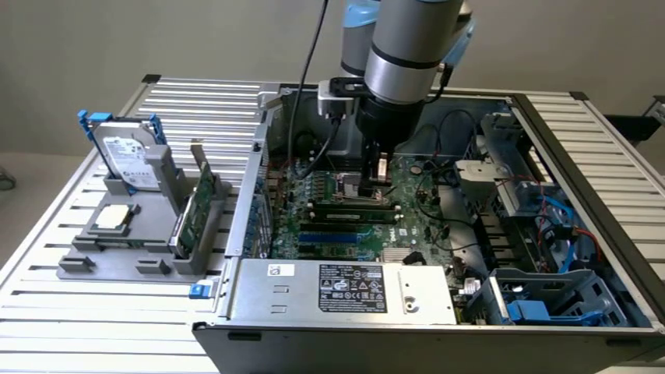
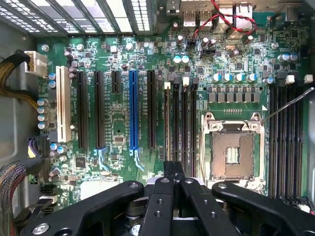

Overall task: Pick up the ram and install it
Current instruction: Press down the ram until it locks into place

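Gripper [image 1: 381,173]: fingers [image 2: 173,183] are brought fully together inside the open computer case [image 1: 343,292], low over the motherboard [image 2: 118,123]. Ram [image 1: 356,206]: seated along a memory slot just below the fingertips; in the wrist view its thin edge [image 2: 167,123] is seen extending directly ahead of them. Whether the closed fingers are touching the stick cannot be told.
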You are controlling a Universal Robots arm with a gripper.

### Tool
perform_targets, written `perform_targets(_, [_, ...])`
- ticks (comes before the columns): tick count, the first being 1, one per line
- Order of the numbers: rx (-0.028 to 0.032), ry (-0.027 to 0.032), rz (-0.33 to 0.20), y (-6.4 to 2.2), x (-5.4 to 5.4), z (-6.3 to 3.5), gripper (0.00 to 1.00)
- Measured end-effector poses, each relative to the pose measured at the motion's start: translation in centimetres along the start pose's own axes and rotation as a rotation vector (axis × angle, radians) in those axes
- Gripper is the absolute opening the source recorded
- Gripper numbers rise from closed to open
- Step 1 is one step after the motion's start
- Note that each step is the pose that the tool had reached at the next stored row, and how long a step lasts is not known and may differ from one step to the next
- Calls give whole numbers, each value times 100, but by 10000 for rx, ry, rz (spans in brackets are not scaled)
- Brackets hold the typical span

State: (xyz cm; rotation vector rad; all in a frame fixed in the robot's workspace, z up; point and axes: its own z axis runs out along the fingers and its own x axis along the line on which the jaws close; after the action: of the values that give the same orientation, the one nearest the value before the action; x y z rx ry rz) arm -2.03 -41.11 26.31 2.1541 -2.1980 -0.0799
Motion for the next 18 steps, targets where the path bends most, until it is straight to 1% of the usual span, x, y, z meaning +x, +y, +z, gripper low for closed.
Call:
perform_targets(15, [-1,1,-1,0,0,-1,11])
perform_targets(17, [-3,-18,51,1,1,-2,11])
perform_targets(18, [-3,-31,199,1,1,-1,11])
